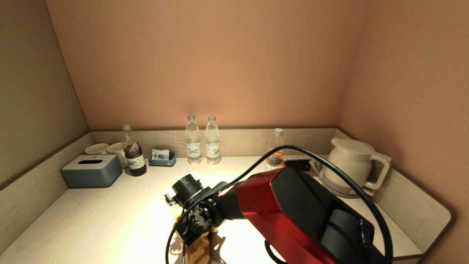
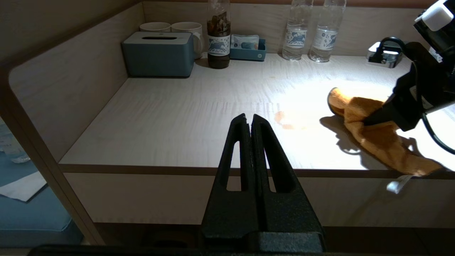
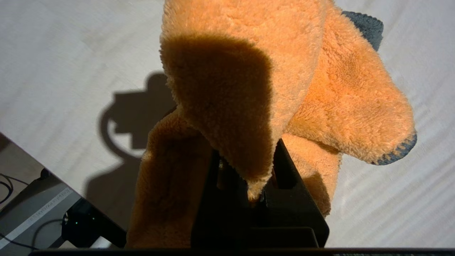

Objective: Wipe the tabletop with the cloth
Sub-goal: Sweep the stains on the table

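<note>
An orange fluffy cloth (image 1: pixel 199 249) lies bunched on the pale wooden tabletop (image 1: pixel 110 220) near its front edge. My right gripper (image 2: pixel 371 120) is shut on the cloth (image 2: pixel 380 138) and presses it down on the table. In the right wrist view the cloth (image 3: pixel 284 71) drapes over the black fingers (image 3: pixel 288 174) and hides their tips. One end of the cloth trails to the table's front edge. A small brownish stain (image 2: pixel 284 121) lies on the tabletop left of the cloth. My left gripper (image 2: pixel 248 119) is shut and empty, held off the table's front edge.
Along the back wall stand a grey tissue box (image 1: pixel 91 170), two mugs (image 1: pixel 108 148), a dark bottle (image 1: pixel 135 154), a small blue tray (image 1: pixel 162 158), two water bottles (image 1: pixel 201 141), another bottle (image 1: pixel 275 150) and a white kettle (image 1: pixel 351 167). Low walls close three sides.
</note>
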